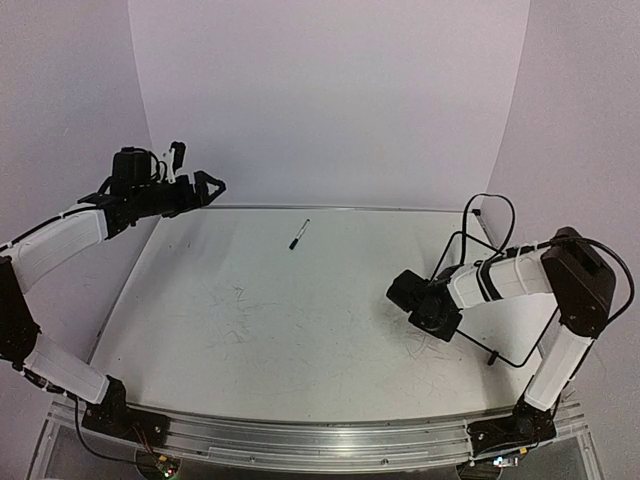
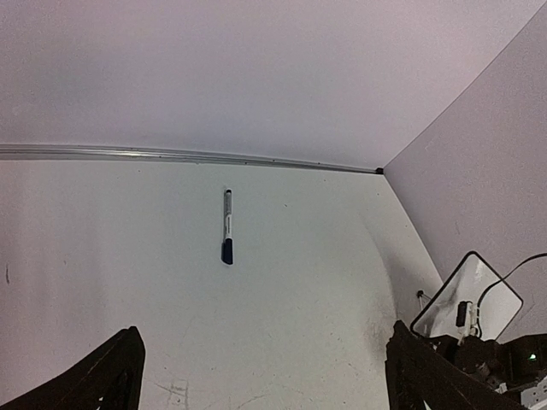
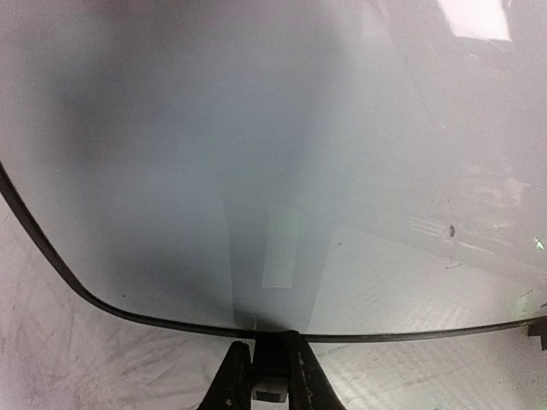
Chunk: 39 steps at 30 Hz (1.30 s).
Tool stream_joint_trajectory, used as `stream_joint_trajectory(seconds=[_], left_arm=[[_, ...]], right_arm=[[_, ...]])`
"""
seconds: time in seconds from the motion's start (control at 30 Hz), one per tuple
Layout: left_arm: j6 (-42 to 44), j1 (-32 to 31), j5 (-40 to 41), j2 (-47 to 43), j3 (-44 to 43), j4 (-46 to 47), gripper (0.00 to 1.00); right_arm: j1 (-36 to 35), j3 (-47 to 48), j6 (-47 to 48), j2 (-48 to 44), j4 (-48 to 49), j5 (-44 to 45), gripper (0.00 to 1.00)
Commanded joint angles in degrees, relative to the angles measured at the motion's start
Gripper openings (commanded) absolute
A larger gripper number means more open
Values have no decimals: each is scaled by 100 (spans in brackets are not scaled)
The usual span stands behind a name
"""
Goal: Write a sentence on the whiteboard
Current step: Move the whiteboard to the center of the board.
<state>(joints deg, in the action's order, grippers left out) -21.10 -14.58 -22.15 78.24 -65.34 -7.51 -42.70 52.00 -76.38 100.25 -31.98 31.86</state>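
The marker (image 2: 227, 227) lay lengthwise ahead of the nearer, released left end effector (image 2: 267, 331); the right end effector (image 3: 267, 343) clenched the whiteboard (image 3: 256, 171)

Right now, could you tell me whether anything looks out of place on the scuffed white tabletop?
Yes. The small black-framed whiteboard is not lying flat: the right gripper pinches its edge and holds it tilted. No writing shows on it, and the blue-capped white marker lies well away, ungripped.

a marker (image 1: 299, 234) lies on the table (image 1: 250, 330), left gripper (image 1: 199, 169) raised, right gripper (image 1: 422, 302) low.
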Motion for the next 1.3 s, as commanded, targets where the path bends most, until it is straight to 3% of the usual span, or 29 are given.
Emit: stream_joint_trajectory(seconds=[0.0, 0.53, 0.9, 1.07, 1.27], left_arm=[[-84, -107, 99, 144, -65, 137, 99], [-492, -130, 400, 559, 102, 200, 99], [-1044, -237, 542, -123, 985, 631, 99], [-1042, -238, 682, -142, 1010, 628, 99], [-1101, -249, 534, 198, 810, 635, 99]], right_arm=[[-573, 491, 595, 242, 862, -489, 0], [-2576, 2960, 1250, 2071, 978, -482, 0], [-2835, 2931, 2054, 2098, 1443, -476, 0], [-2948, 3088, 2885, 2204, 1871, -527, 0], [-2946, 3142, 2922, 2231, 1862, -531, 0]])
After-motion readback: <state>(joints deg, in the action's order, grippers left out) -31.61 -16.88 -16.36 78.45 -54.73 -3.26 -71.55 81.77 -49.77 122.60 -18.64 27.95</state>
